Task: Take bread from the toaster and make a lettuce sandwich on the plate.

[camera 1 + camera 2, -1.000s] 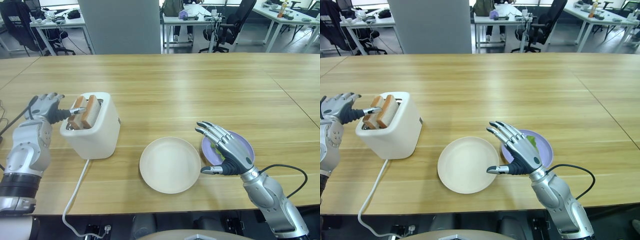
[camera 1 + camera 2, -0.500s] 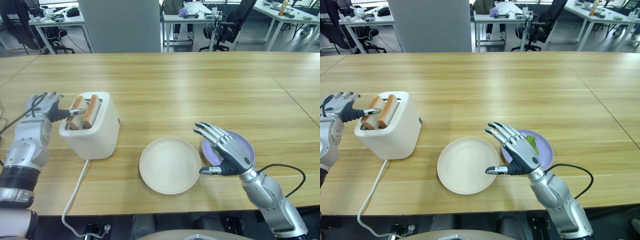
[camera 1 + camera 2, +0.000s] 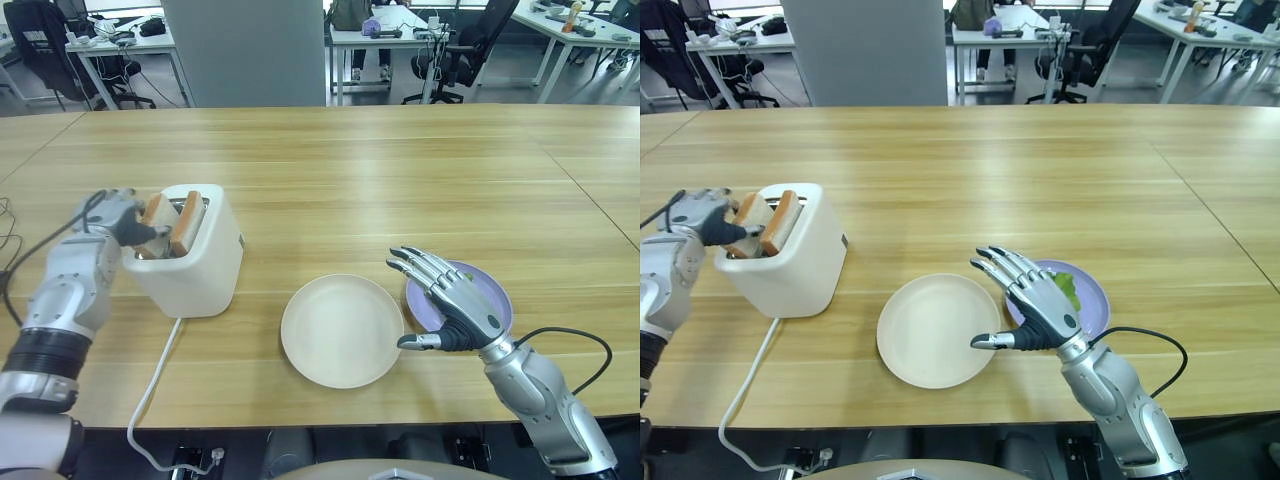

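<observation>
The white toaster (image 3: 195,268) stood on the counter (image 3: 400,180) at about ten o'clock from the cream plate (image 3: 342,332), with two slices upright in its slots. The left hand (image 3: 112,216) was at the toaster's nine-o'clock side, its fingers still open at the outer bread slice (image 3: 157,213). The inner bread slice (image 3: 184,222) stood just beside it, untouched. At three o'clock from the cream plate sat a purple plate (image 3: 497,291) bearing lettuce (image 3: 1068,290). The right hand (image 3: 455,301) hovered over it, fingers spread and holding nothing. The toaster's cord (image 3: 152,385) trailed toward six o'clock.
</observation>
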